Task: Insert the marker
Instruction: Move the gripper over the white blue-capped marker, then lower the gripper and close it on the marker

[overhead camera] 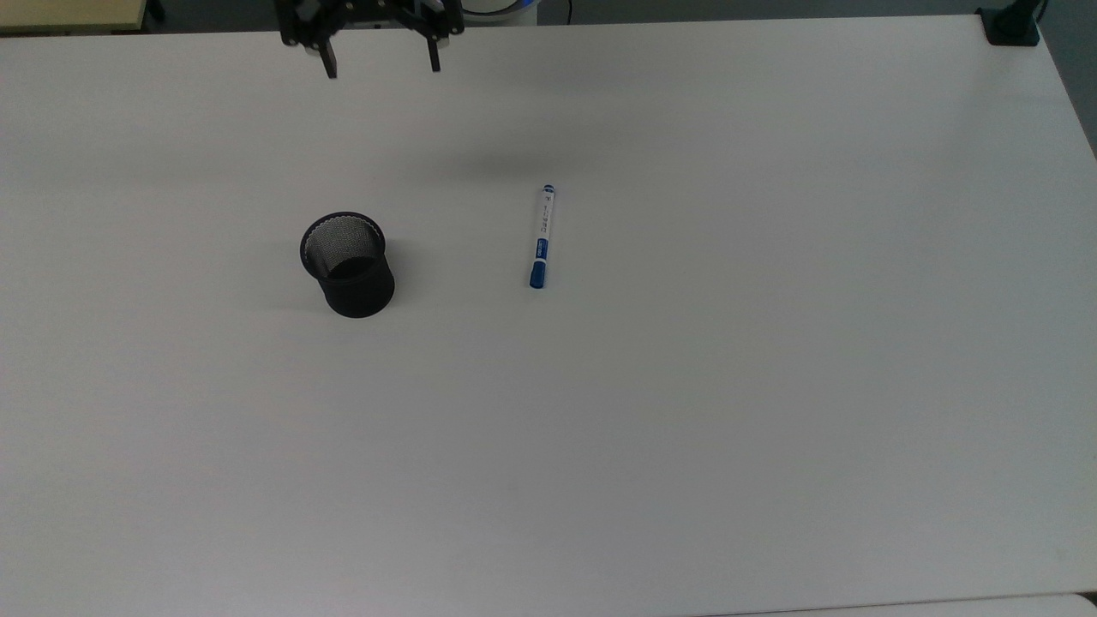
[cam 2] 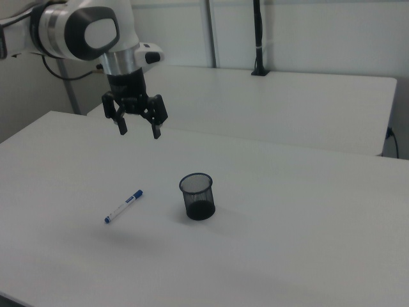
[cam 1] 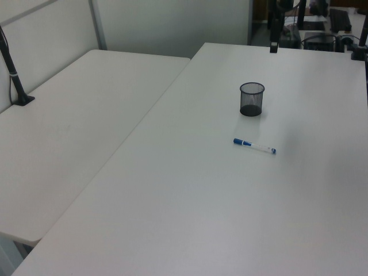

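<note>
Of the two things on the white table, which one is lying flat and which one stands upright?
The marker lies flat on the table, its blue cap toward the top view's bottom. The black mesh cup stands upright, open at the top, apart from the marker.

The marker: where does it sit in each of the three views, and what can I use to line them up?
Top view: the marker lies flat on the white table, just right of centre, blue cap nearest the bottom edge.
Left view: marker right of centre, below the black mesh cup.
Right view: marker lower left, to the left of the cup.
Shared landmark: the black mesh cup, standing upright and apart from the marker.
</note>
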`<action>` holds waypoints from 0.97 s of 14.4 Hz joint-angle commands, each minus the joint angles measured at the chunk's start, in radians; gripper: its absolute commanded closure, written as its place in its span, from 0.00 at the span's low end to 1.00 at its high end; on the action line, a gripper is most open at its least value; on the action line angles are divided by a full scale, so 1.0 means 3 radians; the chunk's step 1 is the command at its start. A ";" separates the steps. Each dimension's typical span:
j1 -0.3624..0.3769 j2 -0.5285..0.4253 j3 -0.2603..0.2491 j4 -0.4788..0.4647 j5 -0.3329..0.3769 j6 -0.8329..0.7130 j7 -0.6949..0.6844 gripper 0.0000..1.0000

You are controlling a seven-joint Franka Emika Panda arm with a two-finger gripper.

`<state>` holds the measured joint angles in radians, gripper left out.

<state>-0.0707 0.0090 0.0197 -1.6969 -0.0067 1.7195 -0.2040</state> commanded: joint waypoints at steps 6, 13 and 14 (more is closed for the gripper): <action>0.0133 0.0322 0.0369 -0.0960 -0.0177 0.1365 0.0903 0.00; 0.0394 0.0767 0.0374 -0.0935 -0.0254 0.1866 0.1677 0.03; 0.0429 0.0839 0.0374 -0.0935 -0.0294 0.1988 0.1783 0.04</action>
<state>0.0277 0.2206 0.1366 -1.9769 -0.0623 2.2471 0.2518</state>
